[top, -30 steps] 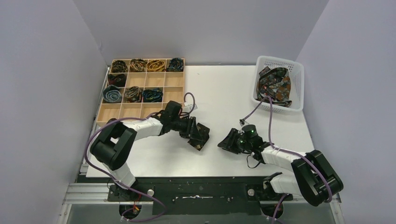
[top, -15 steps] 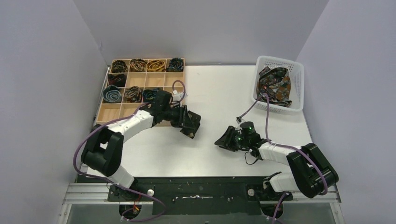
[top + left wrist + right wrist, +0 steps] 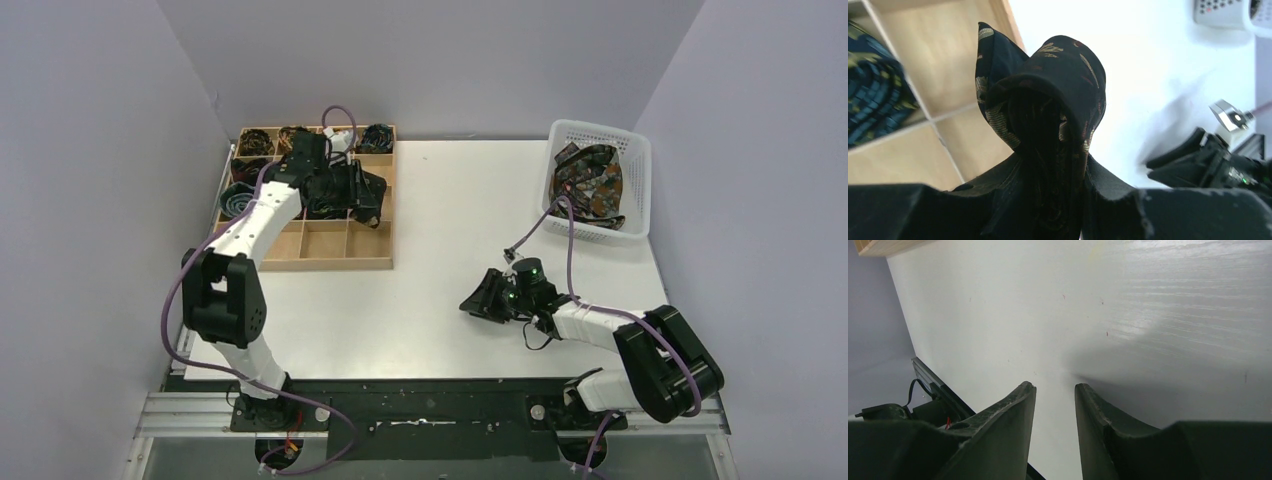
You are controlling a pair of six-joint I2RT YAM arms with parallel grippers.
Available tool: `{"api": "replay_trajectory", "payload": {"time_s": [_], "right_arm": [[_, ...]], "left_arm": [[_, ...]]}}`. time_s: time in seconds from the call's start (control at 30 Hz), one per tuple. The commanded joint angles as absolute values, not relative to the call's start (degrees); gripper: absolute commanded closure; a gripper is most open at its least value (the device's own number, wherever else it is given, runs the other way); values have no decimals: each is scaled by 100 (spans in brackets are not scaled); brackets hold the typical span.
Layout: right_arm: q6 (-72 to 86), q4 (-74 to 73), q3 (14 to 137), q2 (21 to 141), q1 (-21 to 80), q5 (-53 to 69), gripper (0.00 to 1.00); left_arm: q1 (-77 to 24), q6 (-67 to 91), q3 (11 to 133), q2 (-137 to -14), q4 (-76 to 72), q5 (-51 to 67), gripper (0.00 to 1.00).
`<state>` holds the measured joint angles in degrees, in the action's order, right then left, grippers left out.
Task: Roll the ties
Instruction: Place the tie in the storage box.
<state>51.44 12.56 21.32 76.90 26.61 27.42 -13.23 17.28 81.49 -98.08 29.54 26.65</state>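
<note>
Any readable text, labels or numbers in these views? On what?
None can be read in any view.
Tie: leaf print only, no label showing.
Tray: bare wood, no markings.
Basket: plain white, no markings.

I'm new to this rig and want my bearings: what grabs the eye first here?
The left claw holds a dark rolled tie above the wooden tray at far left, where coiled ties fill several compartments. At far right, a white basket holds a loose heap of ties.
</note>
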Motion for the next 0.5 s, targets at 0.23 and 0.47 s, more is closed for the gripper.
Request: {"api": "replay_trajectory", "payload": {"time_s": [0.23,0.47], "right_arm": [[4921,1010,2235,7422,2578,2711,64],[4862,810,2238,7298,2522,2675,64]], "left_arm": [[-1178,586,10421,-11666,3858,1933,88],[-1179,36,11549,-12535,4307,1853,88]]}}
